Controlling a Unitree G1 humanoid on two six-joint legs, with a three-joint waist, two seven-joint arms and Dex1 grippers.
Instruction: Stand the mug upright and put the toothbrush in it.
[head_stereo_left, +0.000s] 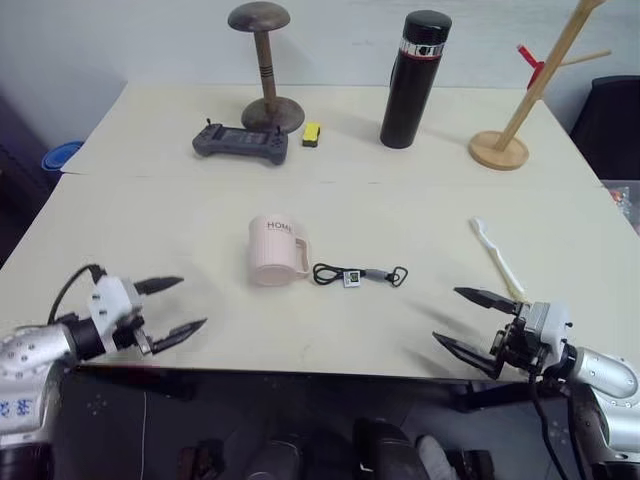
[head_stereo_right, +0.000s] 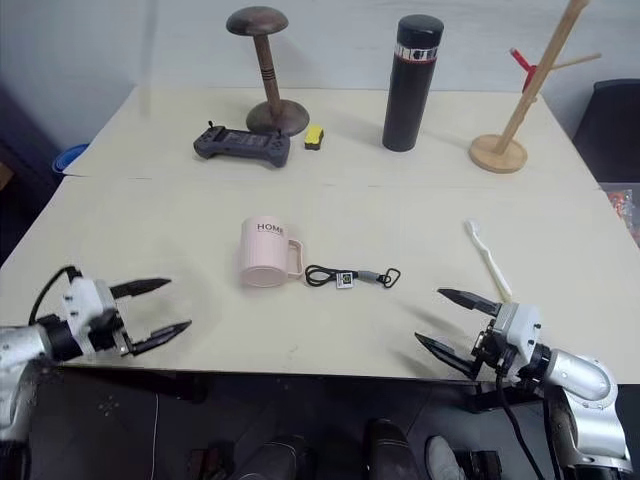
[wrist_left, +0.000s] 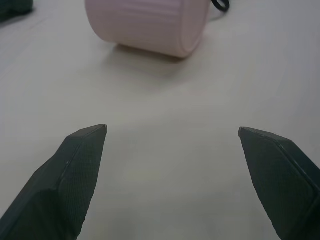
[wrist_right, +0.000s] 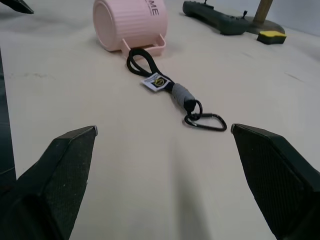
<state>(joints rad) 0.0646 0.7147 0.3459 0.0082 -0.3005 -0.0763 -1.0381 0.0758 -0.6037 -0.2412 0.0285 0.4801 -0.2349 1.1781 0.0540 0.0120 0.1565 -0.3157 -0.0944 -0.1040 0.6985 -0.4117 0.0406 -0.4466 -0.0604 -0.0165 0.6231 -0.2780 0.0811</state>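
From the head camera, the mug (head_stereo_left: 275, 251) lies on its side near the middle of the table (head_stereo_left: 150, 230), its handle toward the robot's right and its lettering up; a black lanyard (head_stereo_left: 360, 275) with a clip lies just beside the handle; the toothbrush (head_stereo_left: 497, 258) lies flat well to the right, apart from the mug; the left gripper (head_stereo_left: 170, 305) hovers at the near edge with its fingers spread wide and nothing between them; the right gripper (head_stereo_left: 472, 320) hovers at the near right, likewise wide and empty, just short of the toothbrush's near end; at the far side stand a black flask (head_stereo_left: 414, 80), a wooden stand (head_stereo_left: 262, 65), a handheld controller (head_stereo_left: 240, 142) and a wooden rack (head_stereo_left: 530, 95). In the left wrist view the mug (wrist_left: 150, 25) lies toppled straight ahead of the spread fingers (wrist_left: 75, 170), apart from them. In the right wrist view the mug (wrist_right: 131, 24) rests on its side beyond the lanyard (wrist_right: 172, 90), with the fingers (wrist_right: 60, 170) wide over bare table. By my reading nothing is done yet: the mug must be righted and the toothbrush then picked up and dropped in.
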